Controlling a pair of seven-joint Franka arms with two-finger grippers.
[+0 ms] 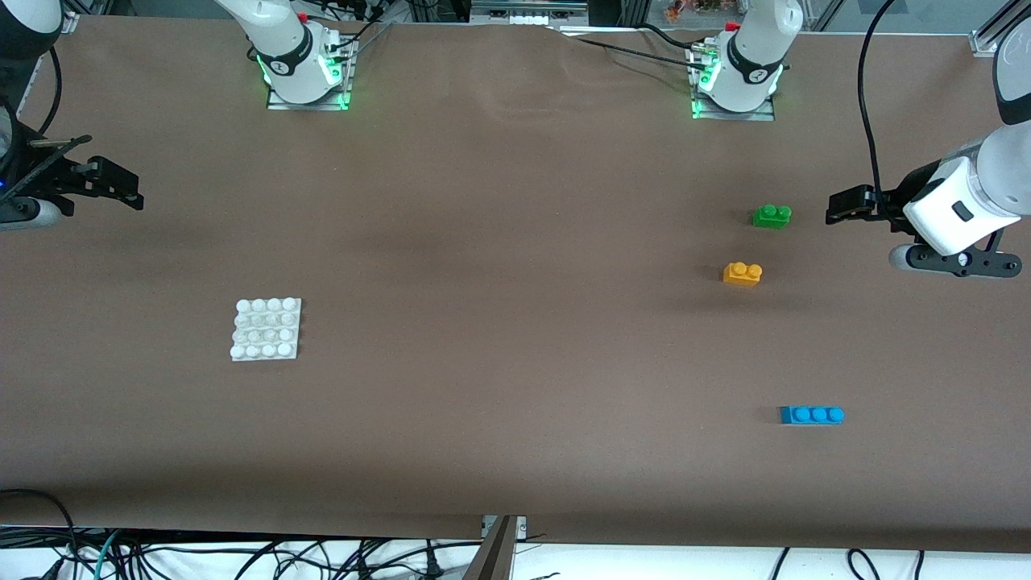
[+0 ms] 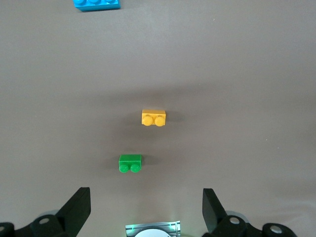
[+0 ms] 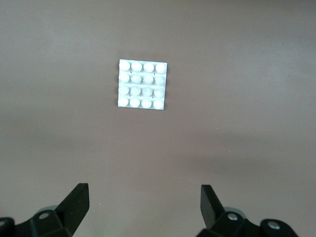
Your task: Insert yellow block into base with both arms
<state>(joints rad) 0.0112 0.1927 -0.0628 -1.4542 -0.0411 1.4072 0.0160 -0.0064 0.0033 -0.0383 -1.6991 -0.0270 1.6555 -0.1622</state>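
A blue three-stud brick (image 1: 812, 415) is seen lowest in the front view, at lower right. Above it, right of centre, the yellow block (image 1: 743, 274) is found lying flat on the brown table (image 1: 499, 322), studs up, with a green two-stud brick (image 1: 772, 216) just above it in the frame and a little apart. The base (image 1: 267, 329) is set at left of centre, well apart from all three bricks.

The left gripper (image 1: 842, 207) is held at the right edge of the frame, beside the green brick and above table level, its fingers (image 2: 74, 210) spread wide with nothing between them. The right gripper (image 1: 113, 187) is held at the left edge, likewise spread and empty, with the base in its wrist view.

The block is judged light, rigid and smooth-sided, so slipping is likely if it is pinched near the studs; the two long flat side walls are probably the best hold, though its exact orientation is hard to make out. Nothing has been grasped yet
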